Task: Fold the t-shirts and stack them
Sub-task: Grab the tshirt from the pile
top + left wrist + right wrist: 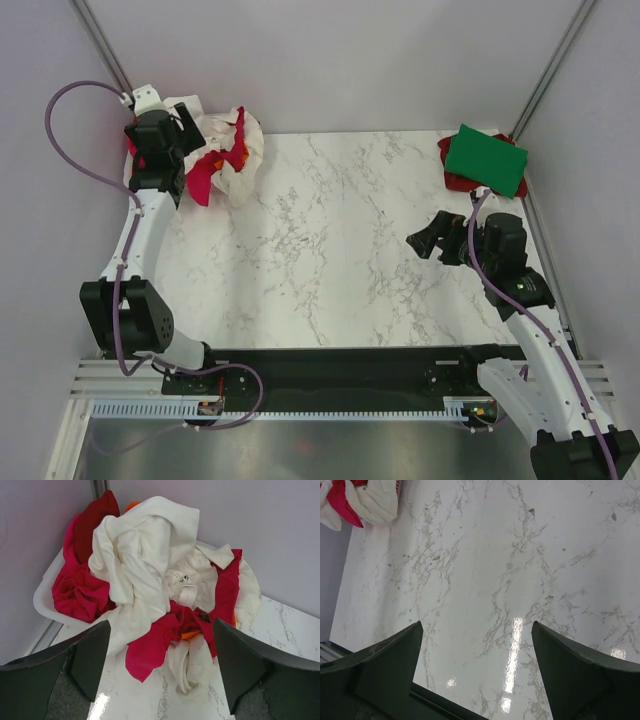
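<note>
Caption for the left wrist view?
Open left gripper facing a tangled heap of white and red t-shirts spilling from a basket.

Glossy, grey-veined marble-look surface [485,580]; soft, matt, creased cloth t-shirts [145,575] heaped in a smooth white plastic basket [41,602].

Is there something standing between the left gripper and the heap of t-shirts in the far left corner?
Nothing visible does. The left gripper is open and faces the t-shirts directly, with only air between. They are heaped above the basket and spill over its rim, so the rim is no barrier from this side.
</note>
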You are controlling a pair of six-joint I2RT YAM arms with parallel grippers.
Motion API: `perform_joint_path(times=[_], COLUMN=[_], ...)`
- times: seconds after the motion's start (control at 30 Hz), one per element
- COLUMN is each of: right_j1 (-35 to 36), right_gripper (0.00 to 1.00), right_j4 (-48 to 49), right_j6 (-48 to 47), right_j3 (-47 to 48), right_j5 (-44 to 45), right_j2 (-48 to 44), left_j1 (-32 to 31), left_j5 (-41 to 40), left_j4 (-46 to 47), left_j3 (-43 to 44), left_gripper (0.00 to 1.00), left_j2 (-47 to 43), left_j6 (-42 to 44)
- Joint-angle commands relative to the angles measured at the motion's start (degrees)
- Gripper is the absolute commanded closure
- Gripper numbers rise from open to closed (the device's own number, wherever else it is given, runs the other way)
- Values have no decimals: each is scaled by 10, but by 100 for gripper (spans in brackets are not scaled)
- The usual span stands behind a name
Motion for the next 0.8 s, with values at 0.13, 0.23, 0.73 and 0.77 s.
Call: perform_joint_path(times=[0.13, 0.23, 0.73, 0.77], right_j1=[1, 1, 2, 1], right_gripper=[2, 2, 2, 2], right_j4=[2, 1, -1, -1], right_j6=[-22, -23, -33, -33], right_j3=[-10, -12, -23, -23], right_j5=[-28, -50, -38, -38], right_j2=[12, 23, 31, 32], left_j1=[18, 26, 31, 32], left_j5=[12, 20, 8, 1], left_j4=[5, 4, -35, -36], left_j3=[66, 89, 178, 182], left_gripper=[10, 11, 22, 23], left_j2=[63, 85, 227, 234], left_j6=[23, 20, 13, 11])
